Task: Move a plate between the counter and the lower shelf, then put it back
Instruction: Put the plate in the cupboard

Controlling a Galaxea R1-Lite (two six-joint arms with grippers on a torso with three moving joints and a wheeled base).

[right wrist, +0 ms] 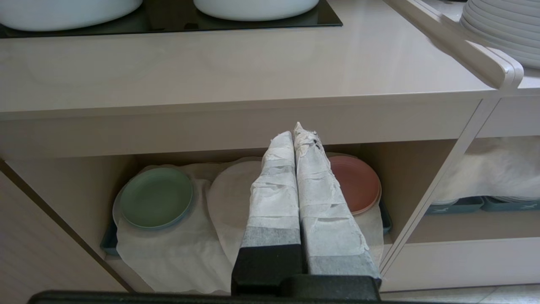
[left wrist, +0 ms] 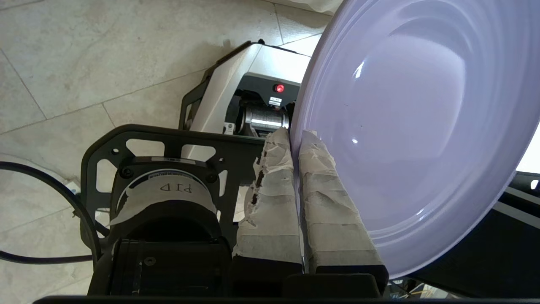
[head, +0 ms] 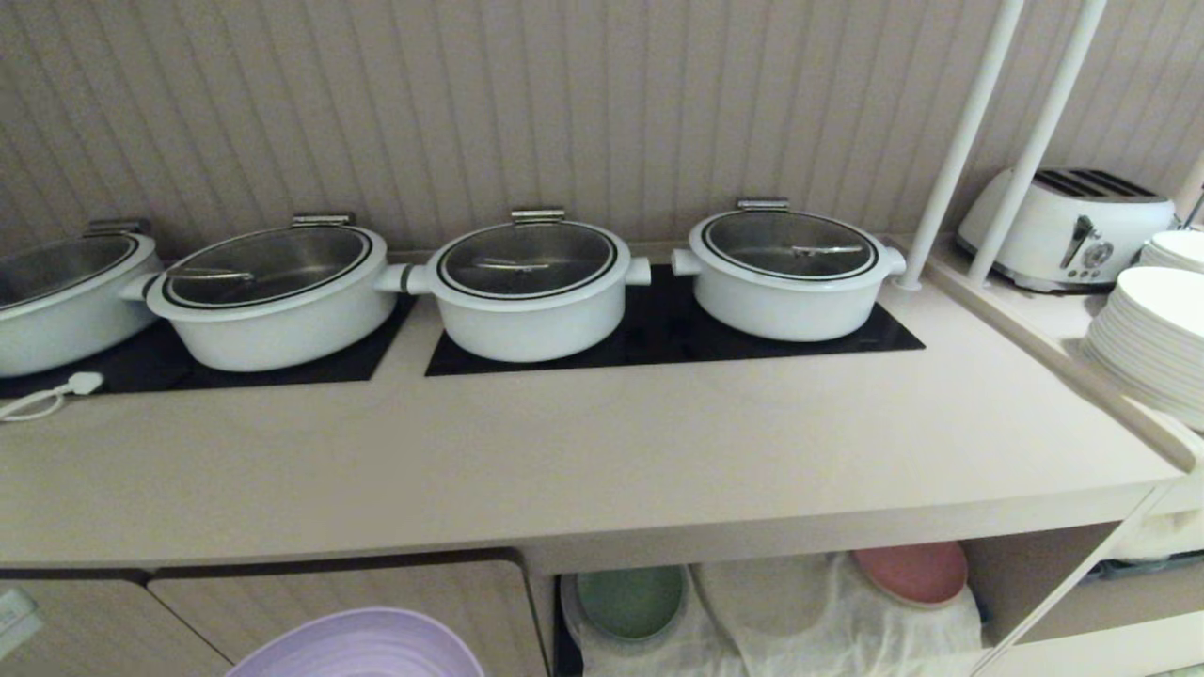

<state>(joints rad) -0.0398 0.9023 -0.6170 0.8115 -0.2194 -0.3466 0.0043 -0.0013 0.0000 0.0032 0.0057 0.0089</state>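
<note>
The lavender plate (head: 362, 647) shows at the bottom edge of the head view, below the counter's (head: 583, 451) front edge and left of the lower shelf (head: 1016, 574). In the left wrist view the plate (left wrist: 413, 126) stands tilted on edge, its rim pinched between the tape-wrapped fingers (left wrist: 274, 198) of my left gripper (left wrist: 295, 137), which is shut on it above the floor. My right gripper (right wrist: 295, 131) hangs shut and empty in front of the shelf opening (right wrist: 413, 177).
Several white lidded pots (head: 531, 287) stand on black hob panels at the counter's back. A green plate (head: 630, 602) and a pink-red plate (head: 912, 572) lie on white cloth in the shelf. A toaster (head: 1068, 226) and stacked white plates (head: 1152, 338) sit at right. My base (left wrist: 236, 105) is below.
</note>
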